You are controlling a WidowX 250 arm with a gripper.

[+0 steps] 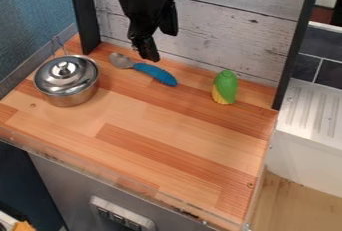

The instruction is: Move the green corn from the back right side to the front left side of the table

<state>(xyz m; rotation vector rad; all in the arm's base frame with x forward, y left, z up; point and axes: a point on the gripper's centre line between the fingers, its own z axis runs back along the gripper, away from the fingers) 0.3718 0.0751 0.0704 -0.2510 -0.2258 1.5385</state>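
The gripper [161, 46], spread and empty, is held above the spoon [157, 73]. The green corn [226, 87] is placed right of the spoon, its length aligned back-to-front.

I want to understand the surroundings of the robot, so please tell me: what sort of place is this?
Probably a toy or mock kitchen: a lidded metal pot and a blue-handled spoon lie on a wooden counter, beside a white sink-like unit.
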